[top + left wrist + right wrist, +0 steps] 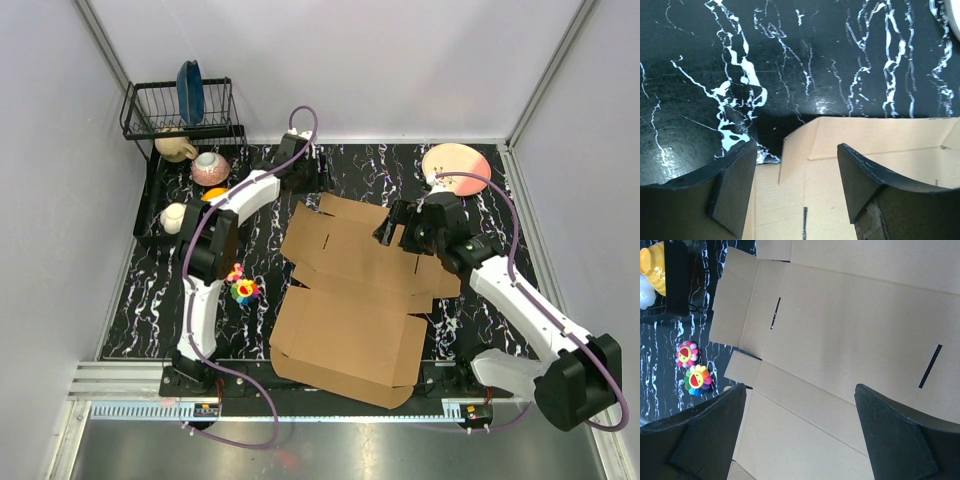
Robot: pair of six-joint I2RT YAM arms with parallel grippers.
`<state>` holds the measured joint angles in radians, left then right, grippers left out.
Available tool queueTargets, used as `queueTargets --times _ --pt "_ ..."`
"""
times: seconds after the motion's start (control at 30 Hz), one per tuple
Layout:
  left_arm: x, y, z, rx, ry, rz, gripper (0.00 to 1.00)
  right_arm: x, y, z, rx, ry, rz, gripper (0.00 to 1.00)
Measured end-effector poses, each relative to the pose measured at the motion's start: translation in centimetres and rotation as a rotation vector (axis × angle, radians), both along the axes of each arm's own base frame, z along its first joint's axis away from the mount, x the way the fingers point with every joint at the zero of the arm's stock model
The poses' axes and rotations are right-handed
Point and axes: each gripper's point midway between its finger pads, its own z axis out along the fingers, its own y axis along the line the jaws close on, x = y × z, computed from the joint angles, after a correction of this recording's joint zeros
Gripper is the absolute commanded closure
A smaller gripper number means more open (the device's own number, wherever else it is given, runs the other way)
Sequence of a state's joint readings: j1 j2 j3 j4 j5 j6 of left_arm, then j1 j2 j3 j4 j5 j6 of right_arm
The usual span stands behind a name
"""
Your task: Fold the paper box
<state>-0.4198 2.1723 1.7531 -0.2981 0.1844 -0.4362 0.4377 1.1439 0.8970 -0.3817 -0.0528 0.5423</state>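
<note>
The paper box (350, 300) lies unfolded on the black marbled table, a large plain brown cardboard sheet with flaps and slots. My left gripper (318, 188) hangs at its far left corner. In the left wrist view the left gripper (797, 167) is open, and a small raised flap (795, 145) of the paper box (880, 145) stands between the fingers without touching either. My right gripper (388, 232) hovers over the box's far right part. In the right wrist view the right gripper (800, 405) is wide open above the flat paper box (840, 325), holding nothing.
A black dish rack (150, 110) with a blue plate (190, 90) stands at the back left, with a tan mug (175, 148), a pink bowl (210, 168) and a white cup (173, 217) below it. Two flower toys (241, 285) lie left of the box. A pink plate (456, 168) sits back right.
</note>
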Motion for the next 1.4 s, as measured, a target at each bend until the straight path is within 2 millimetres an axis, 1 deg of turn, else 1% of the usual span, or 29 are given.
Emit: queueTargets --times 0.17,0.2,0.27,0.3,0.33,0.43,0.47,0.6,0.77,0.83,0.87,0.9,1.0,1.07,1.1,1.23,1.27,1.4 --pt "0.2 0.6 -2.0 0.047 0.016 0.007 0.37 -0.4 -0.1 1.2 0.018 -0.031 0.0 0.05" --pt "0.2 0.6 -2.3 0.053 0.021 0.007 0.42 -0.5 -0.2 1.5 0.022 -0.038 0.0 0.05" --pt "0.1 0.7 -3.0 0.063 0.03 0.006 0.48 -0.5 -0.2 1.8 0.026 -0.047 0.0 0.05" --pt "0.1 0.7 -3.3 0.067 0.034 0.003 0.53 -0.6 -0.2 1.9 0.027 -0.049 0.0 0.05" --pt "0.0 0.7 -3.6 0.071 0.038 -0.001 0.56 -0.6 -0.2 1.9 0.027 -0.049 0.0 0.05" --pt "-0.1 0.6 -4.2 0.074 0.047 -0.012 0.62 -0.7 -0.3 1.8 0.025 -0.045 0.0 0.05" --pt "-0.2 0.6 -4.4 0.074 0.05 -0.015 0.62 -0.7 -0.3 1.8 0.025 -0.045 0.0 0.05" --pt "-0.4 0.1 -4.5 0.069 0.052 -0.033 0.66 -0.7 -0.3 1.7 0.022 -0.039 -0.001 0.05" --pt "-0.4 -0.8 -4.3 0.043 0.032 -0.056 0.66 -0.8 -0.5 1.7 0.015 -0.038 -0.007 0.05" --pt "-0.6 -1.1 -4.6 0.028 0.03 -0.067 0.67 -0.9 -0.6 1.7 0.014 -0.036 -0.008 0.05" --pt "-0.8 -1.1 -4.9 0.024 0.036 -0.072 0.69 -1.0 -0.6 1.7 0.013 -0.036 -0.008 0.05" --pt "-1.0 -1.2 -5.2 0.022 0.043 -0.077 0.77 -1.0 -0.6 1.7 0.014 -0.036 -0.008 0.05" --pt "-1.4 -1.3 -5.7 0.011 0.054 -0.085 0.9 -1.0 -0.6 1.7 0.014 -0.037 -0.009 0.05" --pt "-1.4 -1.6 -5.2 -0.008 0.037 -0.092 0.92 -1.0 -0.6 1.7 0.014 -0.038 -0.009 0.05" --pt "-1.5 -1.6 -5.1 -0.013 0.027 -0.092 0.94 -1.0 -0.6 1.7 0.014 -0.038 -0.009 0.05" --pt "-2.7 -0.9 -4.8 -0.024 -0.004 -0.072 0.96 -0.9 -0.6 1.9 0.014 -0.042 -0.01 0.05" --pt "-3.0 -0.6 -4.6 -0.025 -0.013 -0.065 0.98 -0.9 -0.6 2.0 0.015 -0.044 -0.011 0.05" --pt "-4.3 0.6 -4.0 -0.031 -0.08 -0.031 0.99 -0.6 -0.6 3.0 0.018 -0.059 -0.016 0.06"
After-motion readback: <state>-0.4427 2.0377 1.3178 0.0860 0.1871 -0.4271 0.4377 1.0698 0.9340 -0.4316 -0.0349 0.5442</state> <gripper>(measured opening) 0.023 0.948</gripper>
